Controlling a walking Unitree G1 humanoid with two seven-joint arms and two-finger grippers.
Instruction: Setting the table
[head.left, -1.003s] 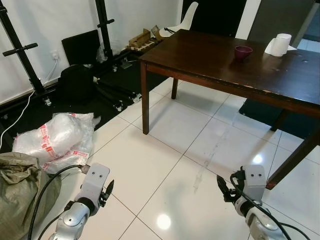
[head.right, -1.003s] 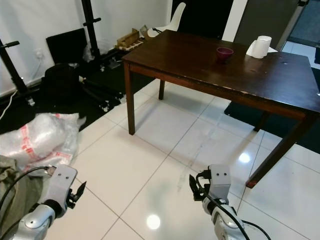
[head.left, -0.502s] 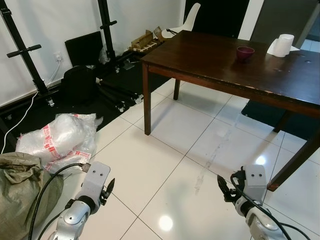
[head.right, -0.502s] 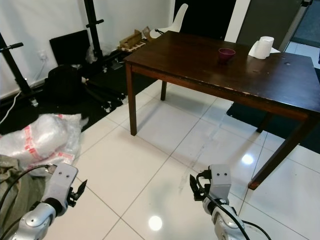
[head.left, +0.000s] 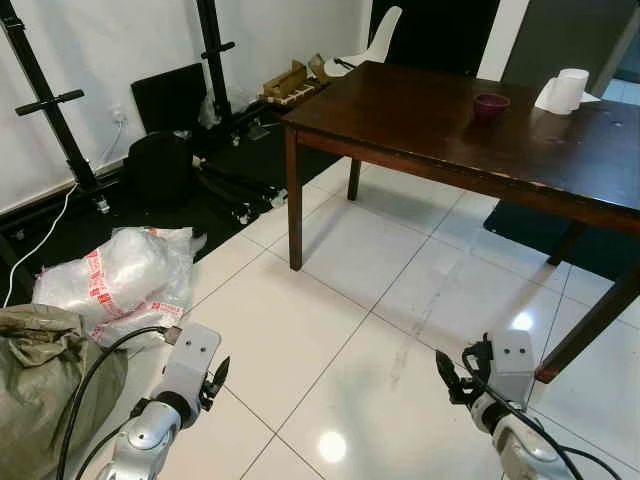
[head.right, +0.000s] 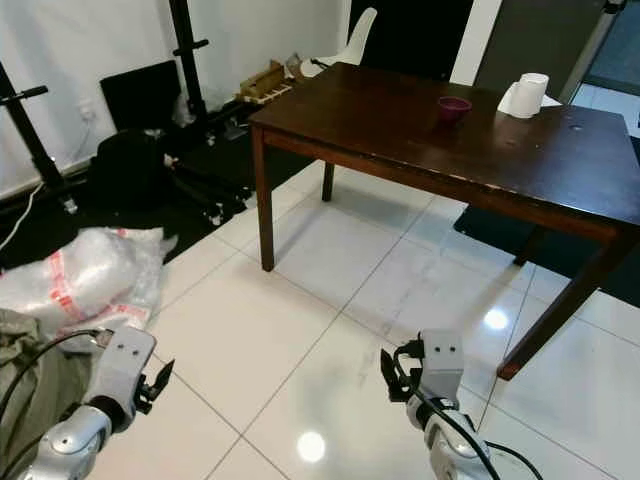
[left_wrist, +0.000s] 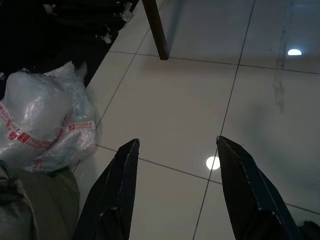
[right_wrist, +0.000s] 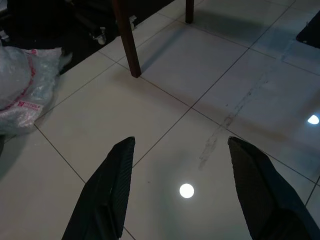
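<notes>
Both grippers hang low over the tiled floor, empty: the left gripper and right gripper each with fingers spread wide. The table stands ahead and to the right, well apart, its long side running away rightward; a small bowl and paper roll sit far across it. The right arm looks nearer; closing the gap likely comes first.
</notes>
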